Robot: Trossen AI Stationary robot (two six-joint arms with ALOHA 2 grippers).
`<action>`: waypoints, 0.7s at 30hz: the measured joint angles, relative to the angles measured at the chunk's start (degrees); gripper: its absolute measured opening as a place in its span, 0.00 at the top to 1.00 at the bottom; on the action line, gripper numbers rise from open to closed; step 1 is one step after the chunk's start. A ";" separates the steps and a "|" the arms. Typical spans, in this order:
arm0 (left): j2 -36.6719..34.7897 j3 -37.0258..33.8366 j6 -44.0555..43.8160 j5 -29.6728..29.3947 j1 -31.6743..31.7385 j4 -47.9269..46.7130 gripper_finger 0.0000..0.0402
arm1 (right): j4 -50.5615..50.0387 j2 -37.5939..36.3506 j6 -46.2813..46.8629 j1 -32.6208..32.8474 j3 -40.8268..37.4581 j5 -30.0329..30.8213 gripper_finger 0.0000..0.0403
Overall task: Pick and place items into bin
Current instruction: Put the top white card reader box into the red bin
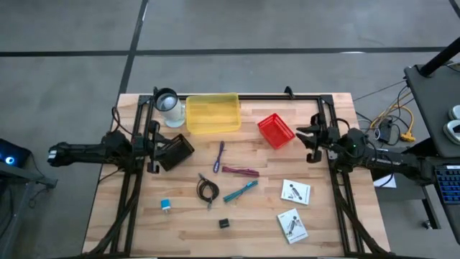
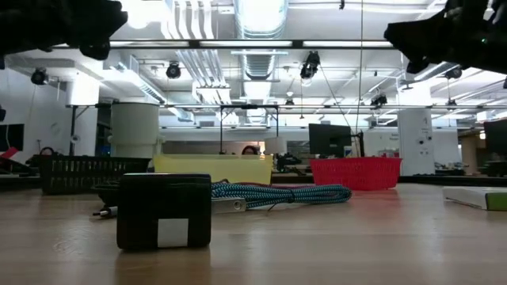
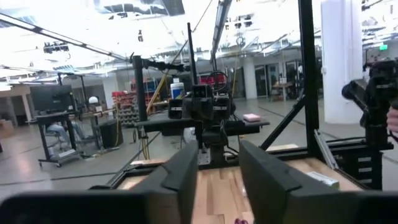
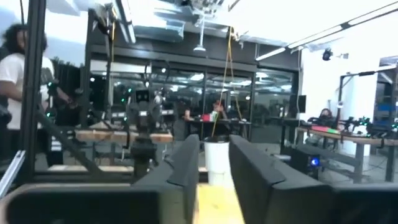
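Observation:
Several small items lie flat on the wooden table: a purple pen (image 1: 219,156), a maroon strip (image 1: 240,171), a black coiled cable (image 1: 208,190), a teal bundled cable, a tiny blue-white piece (image 1: 165,205), a small black cube (image 1: 224,224) (image 2: 164,211) and two white printed cards (image 1: 295,192) (image 1: 292,225). My left gripper (image 1: 176,151) (image 3: 217,155) hovers open over the table's left side, left of the purple pen. My right gripper (image 1: 310,137) (image 4: 214,152) hovers open at the right side, beside the red basket. Both are above the table and hold nothing.
A yellow bin (image 1: 213,113) (image 2: 212,169) stands at the far edge, with a white cylinder (image 1: 169,106) to its left. A red basket (image 1: 276,130) (image 2: 356,172) sits right of the bin. A black frame (image 1: 338,194) runs along the table's sides. A person (image 4: 12,81) stands beyond the table.

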 joint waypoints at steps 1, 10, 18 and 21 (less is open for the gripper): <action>0.77 0.29 0.55 0.00 0.00 0.00 0.68 | 0.49 1.44 -0.24 0.10 0.15 -0.16 0.73; 5.00 0.80 -2.85 -0.07 0.00 3.93 0.60 | 0.14 14.38 0.31 0.12 7.95 -3.26 0.50; 5.53 2.29 -5.59 -0.06 0.01 5.49 0.60 | -6.27 21.72 -1.38 0.10 16.22 -4.13 0.48; 5.56 2.62 -8.94 -0.04 0.01 5.46 0.60 | -10.51 23.36 -1.40 0.51 19.24 -8.60 0.48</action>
